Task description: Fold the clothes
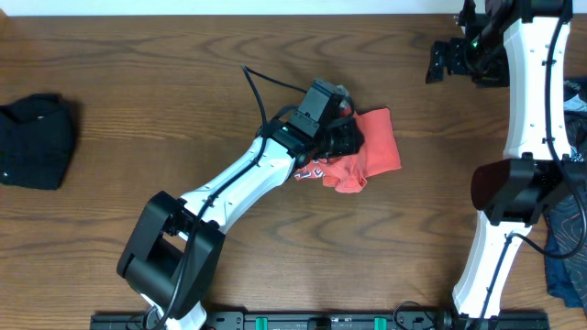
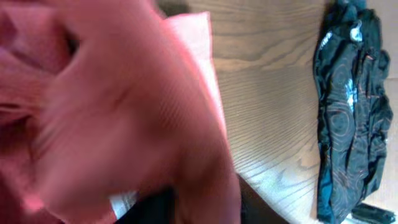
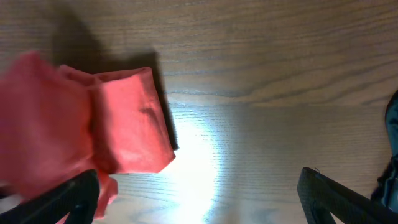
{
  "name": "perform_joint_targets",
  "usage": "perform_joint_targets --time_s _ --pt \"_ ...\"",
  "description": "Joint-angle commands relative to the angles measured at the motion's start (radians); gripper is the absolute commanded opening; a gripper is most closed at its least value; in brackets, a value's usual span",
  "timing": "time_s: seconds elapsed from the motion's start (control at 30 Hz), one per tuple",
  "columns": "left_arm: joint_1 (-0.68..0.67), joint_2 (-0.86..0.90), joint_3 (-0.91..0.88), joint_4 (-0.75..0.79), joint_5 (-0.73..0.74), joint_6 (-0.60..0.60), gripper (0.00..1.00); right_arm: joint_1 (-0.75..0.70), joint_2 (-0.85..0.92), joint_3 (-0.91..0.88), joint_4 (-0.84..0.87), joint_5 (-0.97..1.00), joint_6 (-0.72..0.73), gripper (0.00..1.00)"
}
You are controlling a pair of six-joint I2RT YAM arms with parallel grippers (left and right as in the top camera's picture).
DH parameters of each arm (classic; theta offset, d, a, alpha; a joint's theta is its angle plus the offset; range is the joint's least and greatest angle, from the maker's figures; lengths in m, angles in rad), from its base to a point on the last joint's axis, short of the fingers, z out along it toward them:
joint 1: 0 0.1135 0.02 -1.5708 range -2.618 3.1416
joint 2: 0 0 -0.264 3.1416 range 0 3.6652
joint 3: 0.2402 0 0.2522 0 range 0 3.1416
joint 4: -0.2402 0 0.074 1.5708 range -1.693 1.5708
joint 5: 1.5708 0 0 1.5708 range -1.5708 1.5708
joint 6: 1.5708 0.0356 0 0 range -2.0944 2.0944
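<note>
Coral-red T-shirt [image 2: 124,112] lies bunched mid-counter [image 1: 165,73], beneath the left end effector [image 1: 339,136].
Whether that one grips cannot be told; the right end effector [image 3: 199,190] gapes, released. Three garments: T-shirt, one black bundle [image 1: 35,139] far left, one navy swirl-patterned garment [image 2: 348,118] right.

The coral-red T-shirt [image 1: 376,147] lies bunched near the middle of the table [image 1: 165,73]. The left gripper [image 1: 341,137] is above its left part, jaws hidden. A black cloth bundle [image 1: 35,139] sits at the left edge and a navy patterned garment [image 1: 570,229] at the right edge. The right gripper [image 1: 440,62] hangs near the far right corner.
</note>
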Motion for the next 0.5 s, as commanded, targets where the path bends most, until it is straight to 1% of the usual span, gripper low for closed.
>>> perform_joint_targets --time_s 0.0,0.1,0.2,0.27,0.3,0.4,0.43,0.47 --pt "-0.011 -0.004 0.031 0.020 -0.011 -0.005 0.67 0.004 -0.026 -0.005 0.000 -0.002 0.012 0.99" --pt "-0.021 -0.004 0.032 0.044 -0.012 -0.002 0.74 0.004 -0.026 -0.005 0.006 -0.002 0.012 0.99" --pt "-0.031 -0.004 0.032 0.075 -0.011 0.000 0.75 0.004 -0.026 -0.005 0.006 -0.002 0.012 0.99" --pt "-0.035 -0.001 0.032 0.088 -0.011 0.001 0.80 0.004 -0.026 -0.005 0.006 -0.002 0.012 0.99" --pt "-0.035 0.001 0.032 0.087 -0.012 0.001 0.81 0.004 -0.026 -0.005 0.006 -0.002 0.012 0.99" --pt "-0.027 0.005 0.032 0.068 -0.023 0.018 0.80 0.004 -0.026 -0.005 0.006 -0.001 0.012 0.99" --pt "-0.017 0.005 0.032 0.043 -0.042 0.020 0.72 0.004 -0.026 -0.005 0.004 -0.001 0.011 0.99" --pt "-0.003 0.004 0.032 0.017 -0.054 0.025 0.66 0.004 -0.026 -0.005 0.003 -0.001 0.009 0.99"
